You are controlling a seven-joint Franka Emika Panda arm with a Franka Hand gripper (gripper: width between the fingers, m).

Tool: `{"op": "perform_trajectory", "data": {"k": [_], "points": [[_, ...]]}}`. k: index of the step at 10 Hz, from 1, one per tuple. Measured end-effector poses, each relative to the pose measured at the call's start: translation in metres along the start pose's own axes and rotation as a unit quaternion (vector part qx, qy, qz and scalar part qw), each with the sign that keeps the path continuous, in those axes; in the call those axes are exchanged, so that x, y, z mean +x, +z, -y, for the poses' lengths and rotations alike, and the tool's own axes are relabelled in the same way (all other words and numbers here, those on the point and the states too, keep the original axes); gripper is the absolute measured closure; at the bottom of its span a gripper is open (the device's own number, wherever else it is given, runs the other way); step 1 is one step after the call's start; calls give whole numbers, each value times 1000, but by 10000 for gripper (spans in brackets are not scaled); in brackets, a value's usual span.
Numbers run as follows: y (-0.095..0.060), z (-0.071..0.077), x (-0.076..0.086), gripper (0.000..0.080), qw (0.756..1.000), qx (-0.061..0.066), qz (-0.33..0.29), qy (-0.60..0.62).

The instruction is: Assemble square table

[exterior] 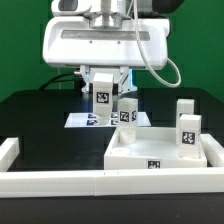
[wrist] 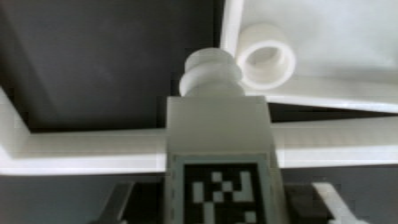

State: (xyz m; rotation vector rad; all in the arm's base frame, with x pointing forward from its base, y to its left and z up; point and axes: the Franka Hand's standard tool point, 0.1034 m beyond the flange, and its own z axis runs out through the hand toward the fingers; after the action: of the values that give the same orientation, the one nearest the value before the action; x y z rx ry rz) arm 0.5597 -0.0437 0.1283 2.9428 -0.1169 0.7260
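Note:
My gripper [exterior: 101,84] hangs over the back of the table, shut on a white leg block [exterior: 101,98] with a black-and-white tag. In the wrist view this leg [wrist: 221,125] runs out from between the jaws of my gripper [wrist: 221,206], its rounded screw tip close to a ring-shaped hole [wrist: 267,64] in the tabletop [wrist: 329,85]. The white tray-like tabletop [exterior: 135,152] lies at the exterior view's front right, with a tag on its near edge. A second leg [exterior: 127,112] stands at its far corner. A third leg [exterior: 187,130] stands upright at its right side.
A long white border rail [exterior: 90,181] runs along the front, with an end block [exterior: 9,150] at the exterior view's left; it also shows in the wrist view as the rail [wrist: 89,146]. The marker board [exterior: 82,121] lies flat behind the tabletop. A green wall stands at the back.

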Motion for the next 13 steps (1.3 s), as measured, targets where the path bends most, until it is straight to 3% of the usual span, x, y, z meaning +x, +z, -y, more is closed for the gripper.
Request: {"op": "perform_trajectory", "data": {"k": [2,6,13], "points": [[2,-2,-5,512,1000,-8,-14,-4],[1,16,13,512,999,7,-32,-9],[8,13,17,512,999,29,-44,4]]}}
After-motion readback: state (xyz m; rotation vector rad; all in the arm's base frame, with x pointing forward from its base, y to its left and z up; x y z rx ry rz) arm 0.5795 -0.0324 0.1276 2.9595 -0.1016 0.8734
